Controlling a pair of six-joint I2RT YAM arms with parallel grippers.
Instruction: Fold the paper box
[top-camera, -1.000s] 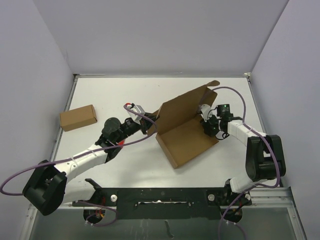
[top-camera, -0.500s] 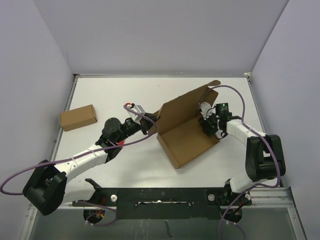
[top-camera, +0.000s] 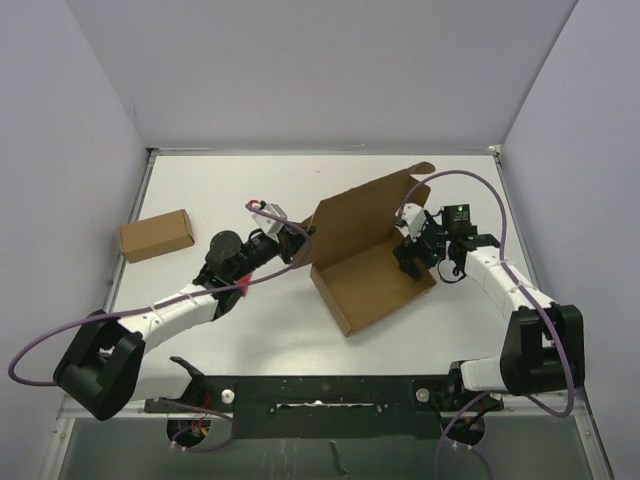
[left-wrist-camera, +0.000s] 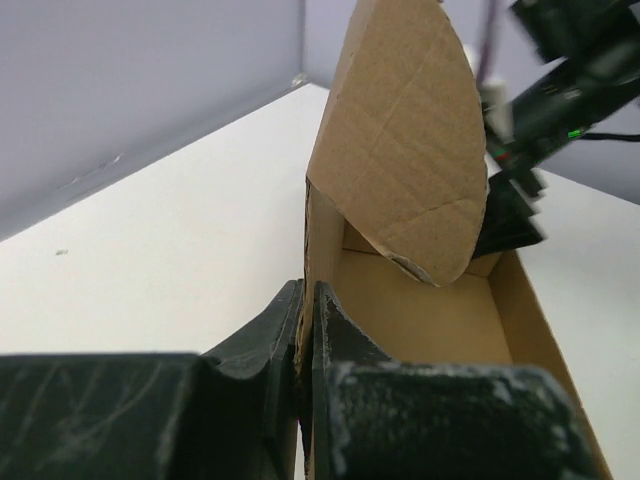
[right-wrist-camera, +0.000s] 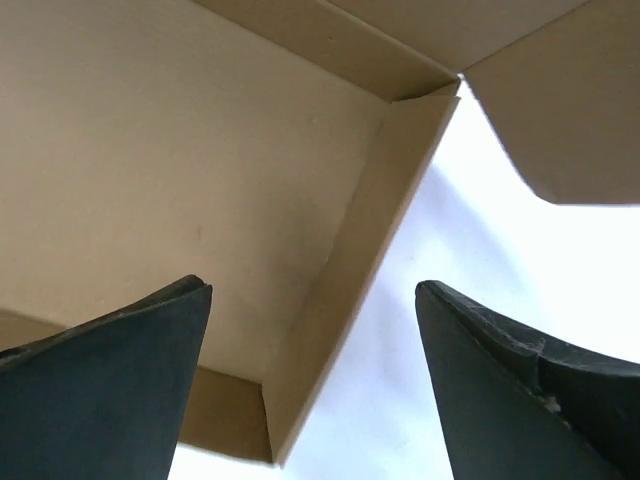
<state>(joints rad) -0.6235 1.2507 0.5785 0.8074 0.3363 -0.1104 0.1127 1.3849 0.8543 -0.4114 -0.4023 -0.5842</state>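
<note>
Nearest, along the front edge of the tabletop (top-camera: 270, 335), a black mounting bar (top-camera: 330, 385) carries both arm bases. The left arm (top-camera: 180, 305) stretches out low, diag. toward centre. The right arm (top-camera: 505, 285) bends inward from the R side.

Left fingers (left-wrist-camera: 255, 350): together, clamped on the paper box (left-wrist-camera: 400, 150), on the L edge of its raised rear panel. One finger is outside the panel, one inside, w/ the cardboard pinched btw them. At that panel's far end a rounded flap sticks out over the box.

Right fingers (right-wrist-camera: 110, 385): wide apart, holding nothing. They hang at the box's opposite side, one finger over the brown interior, the other over bare white tabletop, w/ the low R side wall running btw them. Whether either finger touches the cardboard can't be told.

In the top view the paper box (top-camera: 372, 272) sits mid-tabletop, a bit R of centre, btw the two sets of fingers and turned at an angle to the tabletop edges. Its base panel lies flat. The big rear panel stands tilted up behind it, and the flap at that panel's far R corner is the farthest part of the box. The box is open, not yet folded shut.

Off to the L, well apart from the paper box and near the tabletop's L edge, lies a small cardboard box (top-camera: 156, 236), closed.

Beyond everything rises the pale back wall (top-camera: 320, 70) of the enclosure.
</note>
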